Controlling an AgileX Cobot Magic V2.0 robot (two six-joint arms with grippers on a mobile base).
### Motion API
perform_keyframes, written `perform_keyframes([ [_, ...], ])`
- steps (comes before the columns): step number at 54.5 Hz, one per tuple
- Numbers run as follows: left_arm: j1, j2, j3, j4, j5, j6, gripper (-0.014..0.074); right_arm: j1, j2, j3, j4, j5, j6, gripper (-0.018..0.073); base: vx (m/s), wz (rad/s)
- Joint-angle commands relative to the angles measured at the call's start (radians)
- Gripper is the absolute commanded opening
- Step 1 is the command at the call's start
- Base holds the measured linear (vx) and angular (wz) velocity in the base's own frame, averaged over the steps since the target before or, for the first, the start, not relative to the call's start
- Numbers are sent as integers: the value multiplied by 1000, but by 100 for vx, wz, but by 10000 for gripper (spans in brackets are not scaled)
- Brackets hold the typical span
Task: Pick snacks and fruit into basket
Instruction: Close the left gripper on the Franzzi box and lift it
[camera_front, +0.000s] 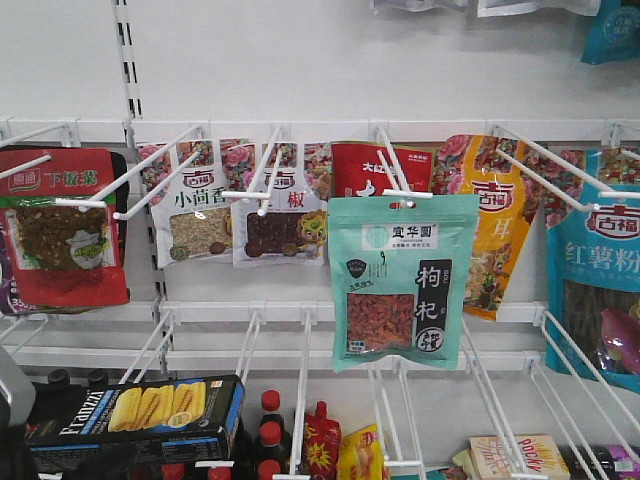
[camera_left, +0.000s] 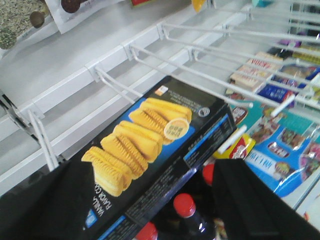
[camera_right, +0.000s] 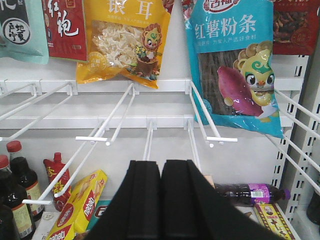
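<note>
The black-and-blue box (camera_front: 135, 415) is sitting below and left of the mint-green pouch (camera_front: 403, 280), tilted above the bottles (camera_front: 268, 432). The left gripper (camera_left: 152, 175) is open near it, not yet holding it. The right gripper (camera_right: 161, 169) is idling below and right of the pouch, jaws pressed together on nothing. The pouch is hanging on its hook (camera_front: 393, 165), not yet taken. Basket and fruit are lying outside every view, so most of the task is judged to be remaining.
</note>
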Motion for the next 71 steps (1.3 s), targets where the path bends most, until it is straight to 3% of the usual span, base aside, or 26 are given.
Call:
perform_keyframes([
  [1,-18,-14,-34,71,13,11,584,0,-11,12,-9,-84,-9,-8,0,0],
  [6,-42,-14,-34,137,-11,11,584,0,-11,12,-9,-84,-9,-8,0,0],
  [29,-148,-14,-34,254,-340,11,584,0,-11,12,-9,-84,-9,-8,0,0],
  [36,-182,-14,-34,344,-378,11,584,0,-11,12,-9,-84,-9,-8,0,0],
  [47,-265,-14,-34,468,-529,11,556,0,-11,12,-9,-84,-9,-8,0,0],
  [57,-329,-10,-24,475,-566,11,536,0,-11,12,-9,-84,-9,-8,0,0],
  [71,-425,55,39,480,-783,11,538,0,-11,12,-9,-84,-9,-8,0,0],
])
